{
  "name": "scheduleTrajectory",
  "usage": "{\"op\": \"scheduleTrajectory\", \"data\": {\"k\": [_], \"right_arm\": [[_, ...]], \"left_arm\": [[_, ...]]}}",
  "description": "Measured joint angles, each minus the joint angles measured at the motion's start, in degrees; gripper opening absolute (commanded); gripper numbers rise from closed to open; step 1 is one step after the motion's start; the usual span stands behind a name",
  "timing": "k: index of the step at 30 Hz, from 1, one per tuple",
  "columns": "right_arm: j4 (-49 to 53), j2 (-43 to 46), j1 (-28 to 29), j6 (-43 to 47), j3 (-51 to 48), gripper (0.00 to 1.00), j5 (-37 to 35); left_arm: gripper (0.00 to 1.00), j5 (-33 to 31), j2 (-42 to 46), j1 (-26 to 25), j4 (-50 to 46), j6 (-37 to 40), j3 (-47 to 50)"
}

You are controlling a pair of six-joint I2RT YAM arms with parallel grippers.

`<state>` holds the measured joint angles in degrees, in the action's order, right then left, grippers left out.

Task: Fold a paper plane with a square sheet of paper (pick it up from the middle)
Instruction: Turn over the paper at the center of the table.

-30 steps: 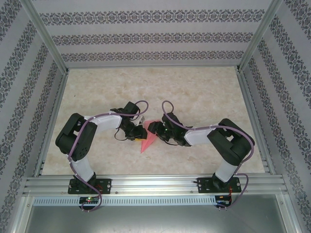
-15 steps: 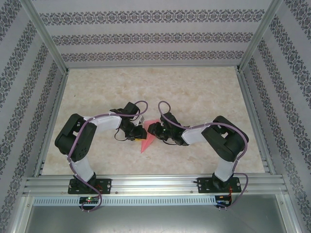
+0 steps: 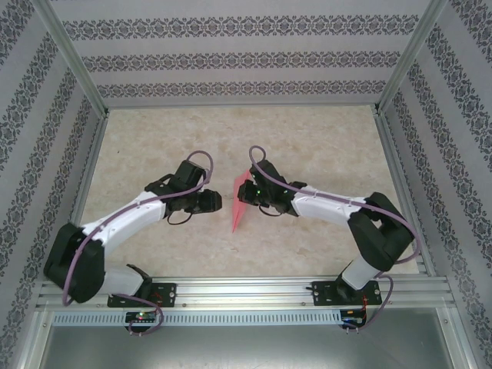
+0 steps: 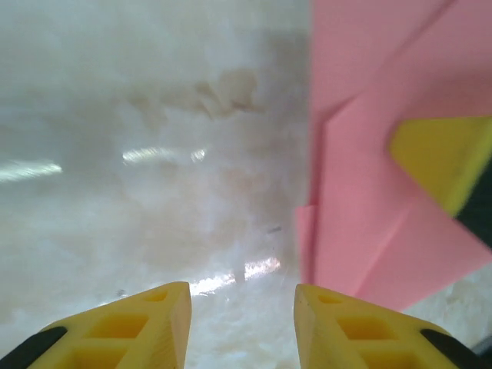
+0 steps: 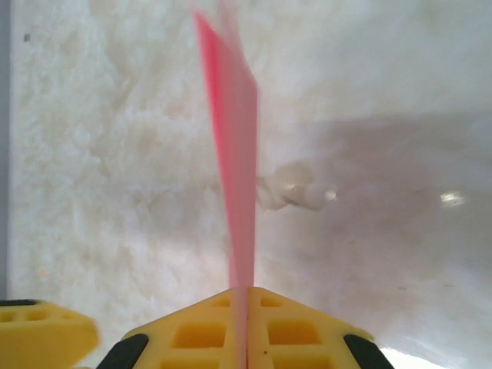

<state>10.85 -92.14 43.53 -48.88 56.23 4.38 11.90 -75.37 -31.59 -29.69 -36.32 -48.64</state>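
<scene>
Right gripper [image 5: 246, 307] clamps the thin, creased pink plane [image 5: 240, 177] near the marbled table [image 3: 323, 138] centre; left gripper [image 4: 242, 300] gapes empty beside it

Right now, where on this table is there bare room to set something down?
Bare: the far half of the table, from the back wall to the left gripper and right gripper. Also bare: the near strip between the pink paper and the front rail. Crowded: the centre, where those grippers meet, the right pinching the paper.

It looked like a robotics lab cell: aluminium framing [image 3: 71, 65] boxed a marbled tabletop [image 3: 307, 138], patterned wall panels [image 3: 231, 58], robot arms [image 3: 123, 217] bolted to a rail [image 3: 246, 290].
</scene>
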Motion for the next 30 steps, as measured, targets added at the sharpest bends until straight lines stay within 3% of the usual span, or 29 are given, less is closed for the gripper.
{"op": "scheduleTrajectory", "data": {"k": [6, 12, 17, 22, 28, 30], "right_arm": [[33.2, -0.8, 2.6, 8.2, 19.6, 0.08, -19.9], [58.0, -12.2, 5.2, 9.0, 31.9, 0.08, -35.3], [65.8, -23.7, 7.9, 9.0, 37.6, 0.09, -37.7], [66.6, -31.9, 10.6, 8.3, 44.1, 0.10, -36.2], [65.5, -37.4, 12.0, 6.7, 49.9, 0.18, -31.6], [64.8, -38.2, 12.3, 6.4, 50.9, 0.24, -29.8]], "left_arm": [[0.46, -12.3, 9.7, 0.1, -2.8, -3.4, 3.1], [0.50, -22.3, 15.5, 0.7, -7.0, -7.9, 5.7], [0.53, -28.2, 19.5, 0.9, -9.9, -10.3, 6.2], [0.53, -32.0, 24.3, 1.2, -11.6, -11.4, 7.1], [0.54, -33.9, 26.6, 1.3, -12.2, -11.6, 7.6], [0.54, -33.9, 26.5, 1.4, -12.2, -11.6, 7.6]]}}
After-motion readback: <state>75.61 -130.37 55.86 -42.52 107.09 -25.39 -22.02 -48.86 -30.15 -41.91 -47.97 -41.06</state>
